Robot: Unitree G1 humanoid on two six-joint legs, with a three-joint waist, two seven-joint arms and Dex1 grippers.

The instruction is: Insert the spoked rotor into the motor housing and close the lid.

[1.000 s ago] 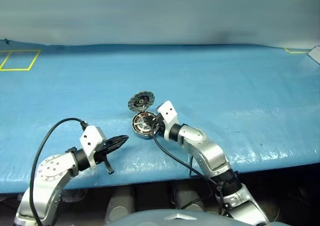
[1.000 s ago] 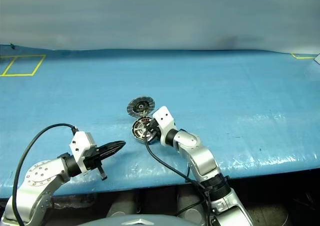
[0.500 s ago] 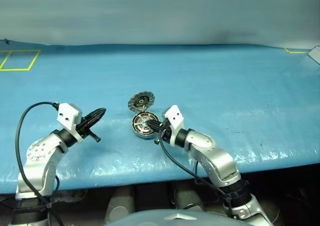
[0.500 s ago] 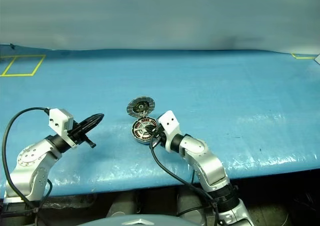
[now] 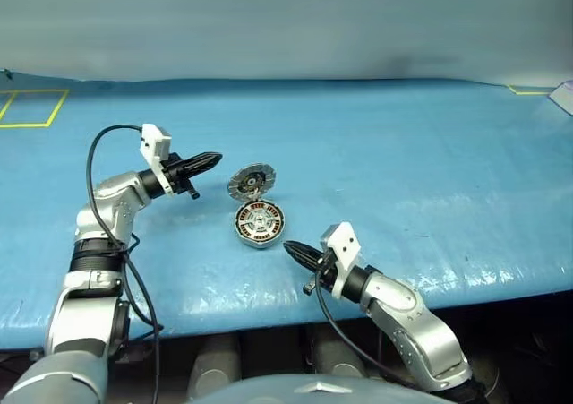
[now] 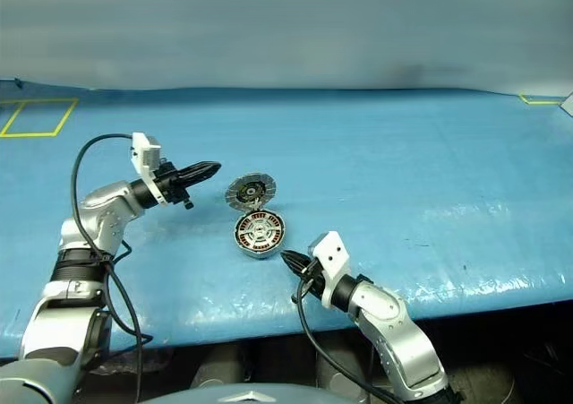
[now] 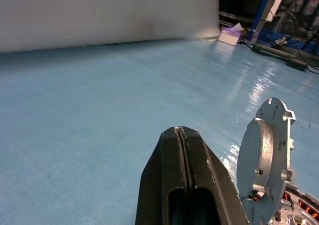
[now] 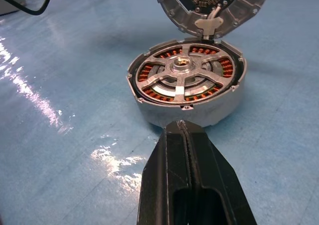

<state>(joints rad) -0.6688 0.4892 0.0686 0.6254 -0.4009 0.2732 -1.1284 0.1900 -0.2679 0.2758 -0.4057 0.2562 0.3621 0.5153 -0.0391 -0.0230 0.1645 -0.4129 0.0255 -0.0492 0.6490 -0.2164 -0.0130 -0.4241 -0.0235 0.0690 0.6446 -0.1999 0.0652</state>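
The motor housing (image 5: 260, 224) lies in the middle of the blue worktop (image 5: 430, 171), with the spoked rotor (image 8: 185, 78) seated inside and the lid (image 5: 252, 182) standing upright at its 12 o'clock edge. My left tool (image 5: 211, 160), fingers pressed together and empty, hovers at 9 o'clock of the lid, just beside it. My right tool (image 5: 291, 248), also pinched together and empty, is at 5 o'clock of the housing, near the front edge, and wide free worktop spreads toward 3 o'clock.

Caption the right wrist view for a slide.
Shiny silver spoked rotor seated inside the round grey motor housing, ribbed grey hinged lid standing open, right gripper shut just short of it.
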